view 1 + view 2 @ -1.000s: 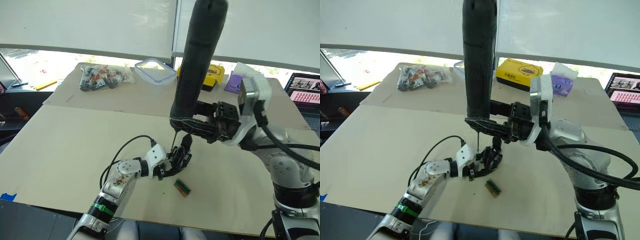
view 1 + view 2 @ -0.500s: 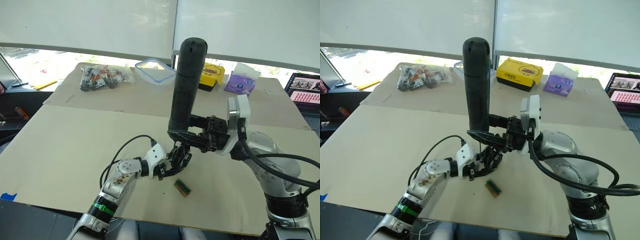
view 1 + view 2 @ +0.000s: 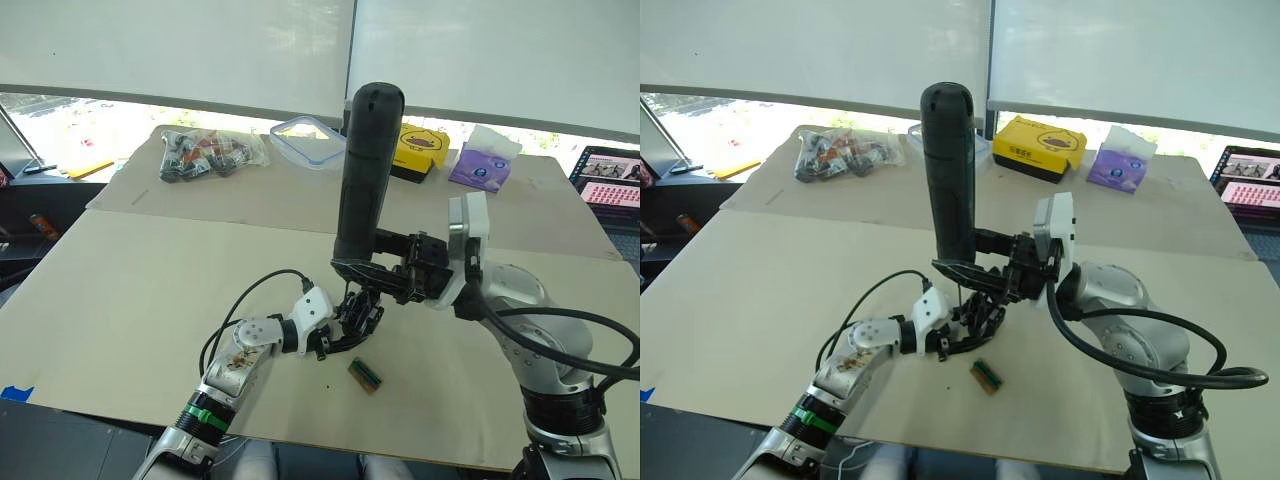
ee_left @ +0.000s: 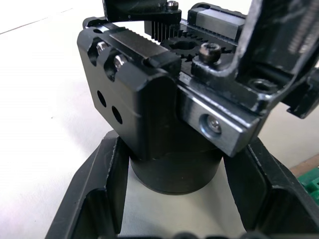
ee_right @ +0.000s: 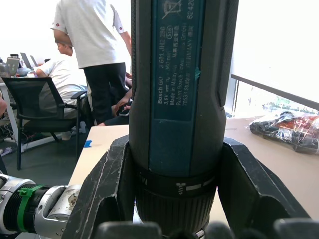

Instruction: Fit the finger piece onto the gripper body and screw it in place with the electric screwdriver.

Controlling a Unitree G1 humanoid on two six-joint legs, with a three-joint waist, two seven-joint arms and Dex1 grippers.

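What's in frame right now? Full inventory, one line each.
electric screwdriver: 1, dark, upright in the right pincer, tip over the gripper body
gripper body: 1, black, near table middle, held by the left pincer
small block: 1, green-brown, beside the gripper body
bag of parts: 1, clear, far left
lidded container: 1, clear with blue rim, far centre
box: 1, yellow, far side
tissue pack: 1, purple, far right
table: 1, beige
people: 2, white shirts, background of the right wrist view
left pincer: shut
right pincer: shut

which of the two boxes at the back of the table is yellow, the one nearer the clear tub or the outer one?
The yellow box, the one nearer the clear tub. The other box, farther toward the robot's right, is purple with white tissue sticking out of its top.
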